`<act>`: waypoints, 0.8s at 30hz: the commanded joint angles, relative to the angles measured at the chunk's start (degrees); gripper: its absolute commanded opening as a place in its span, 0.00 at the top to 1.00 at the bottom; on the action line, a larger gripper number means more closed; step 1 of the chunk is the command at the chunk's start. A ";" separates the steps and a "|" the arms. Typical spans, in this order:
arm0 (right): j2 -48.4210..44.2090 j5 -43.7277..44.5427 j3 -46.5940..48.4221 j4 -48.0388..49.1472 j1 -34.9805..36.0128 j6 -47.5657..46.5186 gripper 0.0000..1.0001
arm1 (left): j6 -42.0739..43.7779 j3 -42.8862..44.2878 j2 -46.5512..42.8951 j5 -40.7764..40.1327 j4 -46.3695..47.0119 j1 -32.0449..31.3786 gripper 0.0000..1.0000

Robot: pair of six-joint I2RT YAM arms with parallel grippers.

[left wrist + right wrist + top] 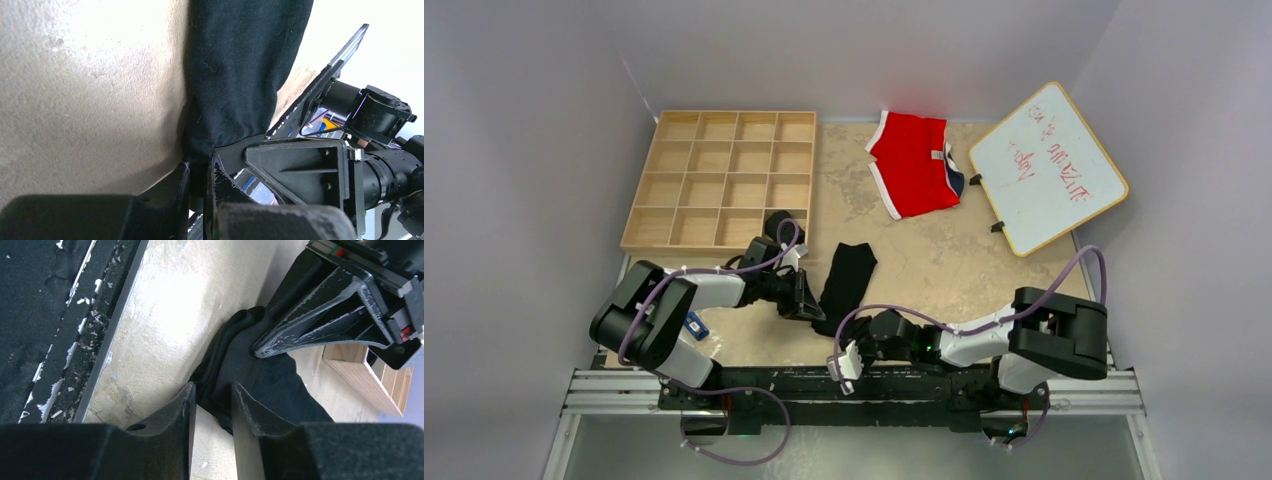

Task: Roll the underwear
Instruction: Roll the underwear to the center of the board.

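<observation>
Since the underwear (846, 280) is light, limp cloth that slumps and slides on itself, I judge its near hem the best place to hold, both corners at once. It lies just below the middle of the overhead frame as a narrow strip, its long axis running from lower centre up toward the red briefs (914, 165). My left gripper (200, 172) is clamped on that near end. My right gripper (212, 392) straddles bunched cloth beside it; whether it squeezes, I cannot tell.
</observation>
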 commanded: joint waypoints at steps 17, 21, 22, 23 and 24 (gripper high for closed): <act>-1.74 -11.06 1.42 2.81 -4.91 17.40 1.00 | -1.12 -0.07 -6.06 -5.21 -4.43 0.84 0.71; -3.40 -22.23 1.92 2.49 -10.50 26.47 1.00 | -1.88 -0.17 -11.11 -10.29 -8.17 1.04 0.59; -3.46 -23.93 1.79 3.25 -11.53 28.18 1.00 | -1.96 -0.09 -12.16 -11.62 -9.00 1.11 0.59; -3.47 -25.17 1.51 4.40 -12.32 29.74 1.00 | -2.05 -0.02 -13.21 -12.67 -9.63 1.12 0.59; -3.35 -26.21 1.24 5.85 -12.94 31.83 1.00 | -2.22 0.01 -14.53 -13.70 -9.90 1.13 0.59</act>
